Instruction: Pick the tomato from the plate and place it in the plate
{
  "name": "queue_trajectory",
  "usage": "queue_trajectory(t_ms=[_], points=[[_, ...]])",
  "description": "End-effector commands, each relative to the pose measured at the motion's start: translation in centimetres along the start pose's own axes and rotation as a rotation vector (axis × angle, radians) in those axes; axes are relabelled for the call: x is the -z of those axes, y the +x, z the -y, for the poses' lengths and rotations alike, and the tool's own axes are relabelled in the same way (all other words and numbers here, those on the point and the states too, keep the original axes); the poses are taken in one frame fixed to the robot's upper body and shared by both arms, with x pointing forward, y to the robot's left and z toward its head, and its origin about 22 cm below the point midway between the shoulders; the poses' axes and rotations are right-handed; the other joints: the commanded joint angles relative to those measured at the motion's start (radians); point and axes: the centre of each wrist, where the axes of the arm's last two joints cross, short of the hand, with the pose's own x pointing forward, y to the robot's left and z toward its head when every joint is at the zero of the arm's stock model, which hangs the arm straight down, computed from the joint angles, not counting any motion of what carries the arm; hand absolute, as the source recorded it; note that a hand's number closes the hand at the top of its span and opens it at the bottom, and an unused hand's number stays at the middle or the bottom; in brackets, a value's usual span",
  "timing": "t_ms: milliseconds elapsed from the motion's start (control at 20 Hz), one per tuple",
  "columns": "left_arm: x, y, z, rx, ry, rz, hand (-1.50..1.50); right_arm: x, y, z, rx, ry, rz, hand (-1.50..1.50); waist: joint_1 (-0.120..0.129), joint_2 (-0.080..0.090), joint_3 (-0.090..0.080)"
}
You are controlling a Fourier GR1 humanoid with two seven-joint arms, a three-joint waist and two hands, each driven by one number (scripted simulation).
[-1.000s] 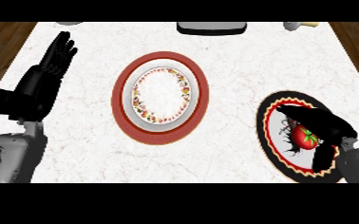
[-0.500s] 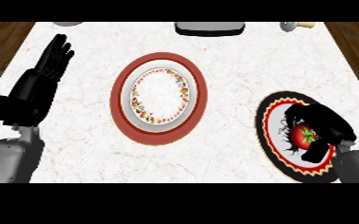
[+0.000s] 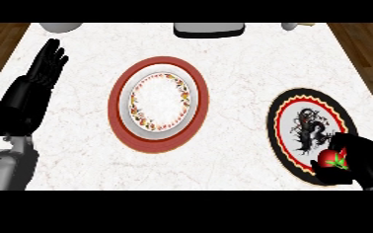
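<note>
Red tomato (image 3: 333, 159); black plate (image 3: 290, 144) w/ zigzag rim; red plate (image 3: 116, 109), floral centre.

The bench (image 3: 241, 54) is white with thin grey lines and fills most of the frame. Brown wood floor (image 3: 11, 34) shows in the upper left and upper right corners. Along the top edge sit a pale round thing (image 3: 59, 26), a grey boxy thing (image 3: 208, 28) and a small pale thing (image 3: 290, 26)

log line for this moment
right hand: shut on round red tomato | over near edge of black patterned plate | left hand: open, resting at left | red-rimmed white plate: no tomato
</note>
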Motion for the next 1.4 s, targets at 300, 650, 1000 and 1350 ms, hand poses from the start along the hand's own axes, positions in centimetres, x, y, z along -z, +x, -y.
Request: queue_trajectory(t_ms=[300,650,1000,1350], points=[[1.0,0.6,-1.1,-0.005,-0.022,0.012,0.0,-10.1,7.9,6.6,0.236,-0.245,0.184,1.5,0.031,0.012,0.005],[1.1,0.6,1.1,-0.018,-0.047,0.012,0.0,-14.5,12.8,10.7,0.495,-0.311,0.407,1.5,0.049,0.015,0.006],[1.4,1.1,3.2,-0.019,-0.053,0.042,0.0,-13.9,21.5,10.6,0.485,-0.282,0.497,1.5,0.06,0.017,0.007],[1.7,-0.1,0.8,-0.003,-0.056,0.022,0.0,-11.7,28.2,11.8,0.548,-0.205,0.497,1.5,0.071,0.02,0.007]])
